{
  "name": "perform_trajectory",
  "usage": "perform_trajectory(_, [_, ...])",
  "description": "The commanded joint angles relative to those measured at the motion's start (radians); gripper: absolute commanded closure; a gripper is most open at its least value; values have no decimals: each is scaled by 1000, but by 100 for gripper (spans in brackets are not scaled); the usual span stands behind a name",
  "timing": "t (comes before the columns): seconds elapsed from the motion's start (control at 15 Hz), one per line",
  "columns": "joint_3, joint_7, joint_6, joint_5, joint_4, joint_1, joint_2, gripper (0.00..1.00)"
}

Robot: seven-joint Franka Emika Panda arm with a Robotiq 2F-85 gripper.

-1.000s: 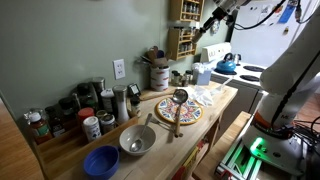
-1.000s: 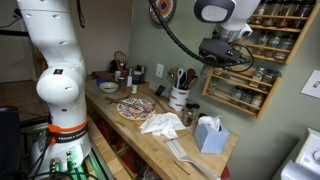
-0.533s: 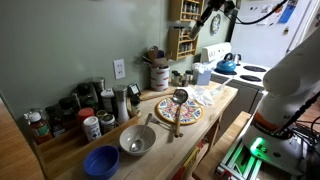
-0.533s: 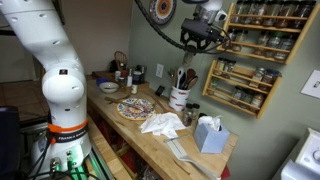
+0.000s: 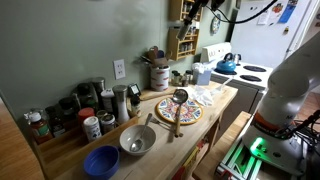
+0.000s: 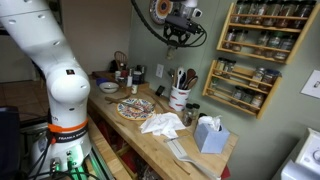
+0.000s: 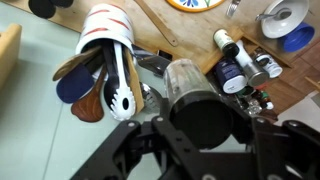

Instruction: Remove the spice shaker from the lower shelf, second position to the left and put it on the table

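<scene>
You are holding the small clear glass spice shaker with a dark cap, with the black gripper clamping it between its fingers. It is hanging well clear of the brown wooden wall rack, level with the rack's upper tiers, away from the lower shelf and high above the long light-wood table.

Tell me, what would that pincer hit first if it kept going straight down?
Likely the utensils in the crock below the pincer, which grips the spice shaker; depth is unclear, so it might reach the table beside it.
</scene>
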Motion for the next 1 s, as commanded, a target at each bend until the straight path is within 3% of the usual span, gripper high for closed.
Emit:
perform_trajectory(0.0, [-23,10,3,-12,1,42,-1,45])
perform_trajectory(0.27, [-27,10,2,-12,-4,44,-6,45])
perform_trajectory(0.33, [-28,10,3,-12,-6,44,-7,70])
perform_trajectory(0.4, [12,53,48,-111,-3,21,15,70])
perform_trajectory(0.53, [41,63,65,-200,-8,34,36,70])
perform_trajectory(0.93, [128,166,84,-337,-27,102,77,70])
